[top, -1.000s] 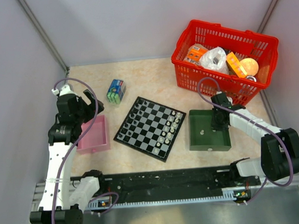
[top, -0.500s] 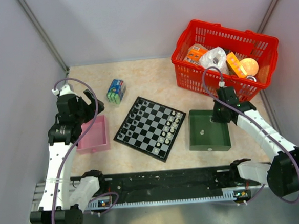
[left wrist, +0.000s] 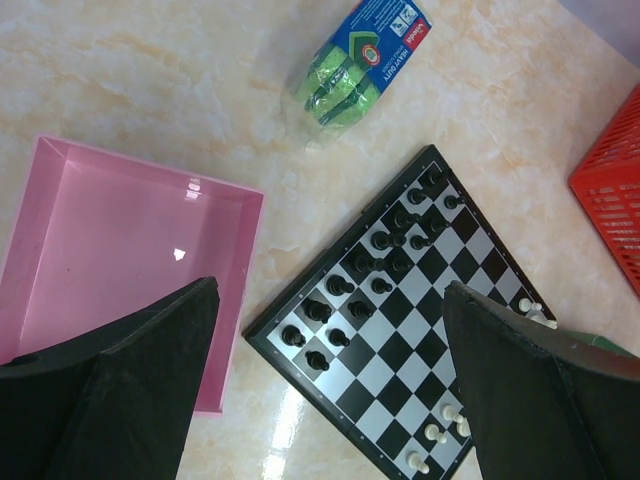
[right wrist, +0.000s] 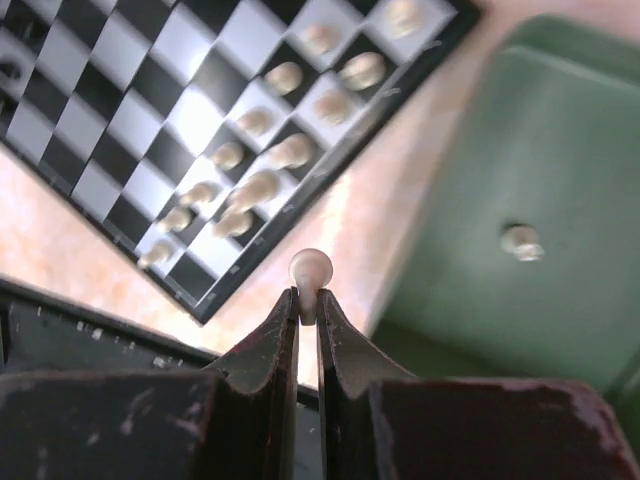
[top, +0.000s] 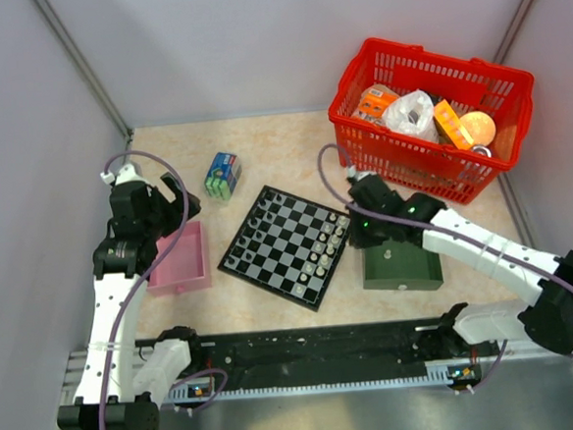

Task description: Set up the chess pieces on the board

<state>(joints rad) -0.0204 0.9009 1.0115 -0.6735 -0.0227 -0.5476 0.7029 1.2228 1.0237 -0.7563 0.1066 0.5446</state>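
The right gripper (right wrist: 308, 303) pinches one pale chess piece (right wrist: 310, 268) by its stem, jaws almost closed and its round head clear above the tips. It looks light, hard and slick, so a low stem grip seems safest against twisting. The arm stretches low, its wrist over the gap between the green tray (right wrist: 560, 130) and the board (right wrist: 130, 150). Farther left, the left gripper (left wrist: 330, 295) hangs wide apart, partly above the pink tray (left wrist: 120, 230).
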